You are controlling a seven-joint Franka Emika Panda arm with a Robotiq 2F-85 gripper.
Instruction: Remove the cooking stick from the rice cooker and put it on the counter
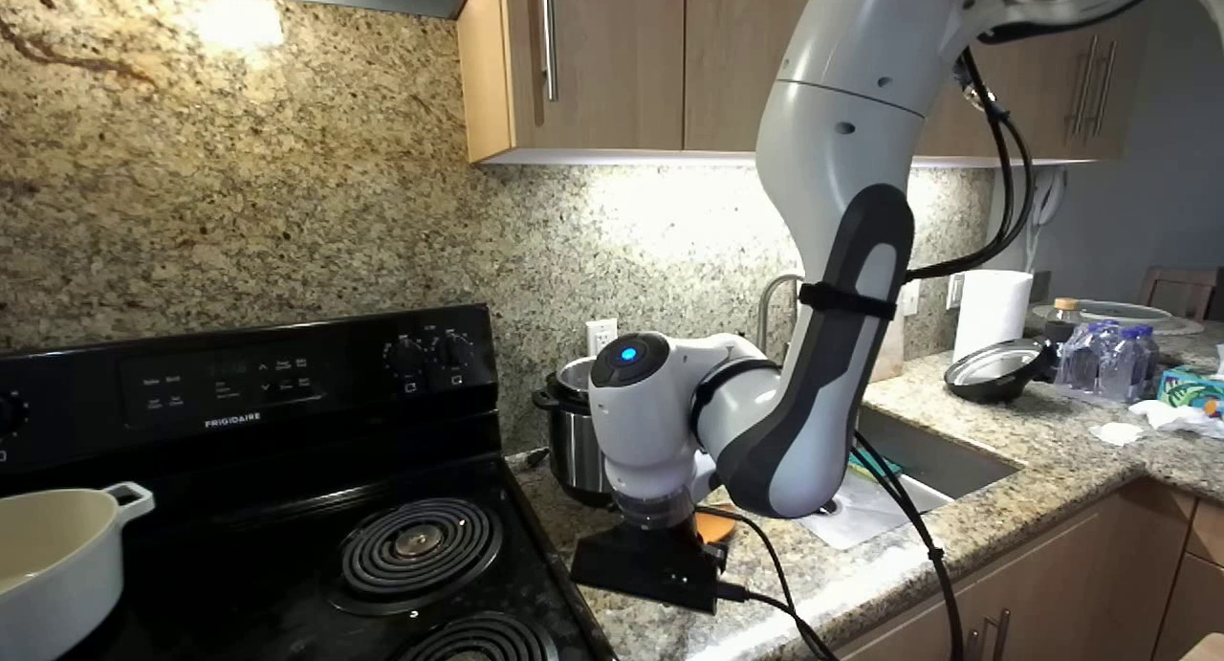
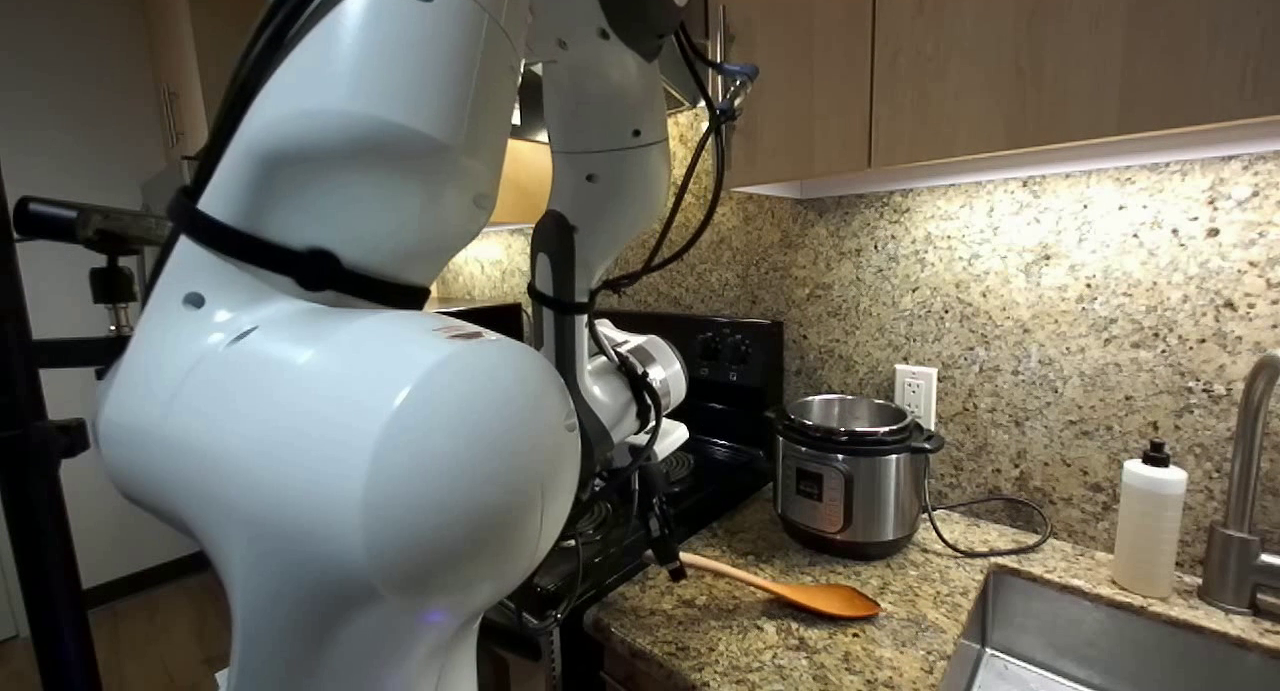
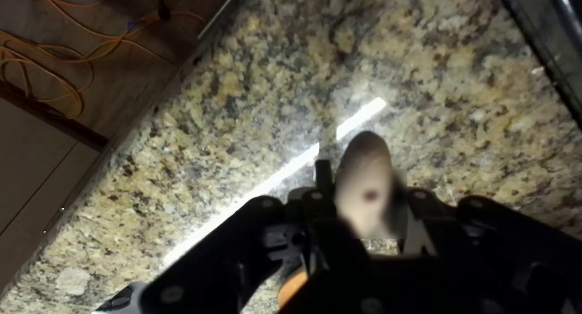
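Gripper [image 3: 369, 189]: 2 jaws pinch the cooking stick [image 2: 800, 593], a wooden spoon, by its handle, w/ tip jutting past them. Spoon end's R of jaws in an exterior view, on or just above counter [image 2: 740, 646], can't tell which. Rice cooker [image 2: 890, 491] stands apart, R of & beyond jaws there; black stove [image 1: 258, 594] is near them.

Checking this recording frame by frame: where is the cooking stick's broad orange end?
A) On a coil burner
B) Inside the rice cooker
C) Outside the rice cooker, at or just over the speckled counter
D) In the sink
C: in an exterior view the cooking stick's orange end shows against the speckled counter, outside and apart from the rice cooker.
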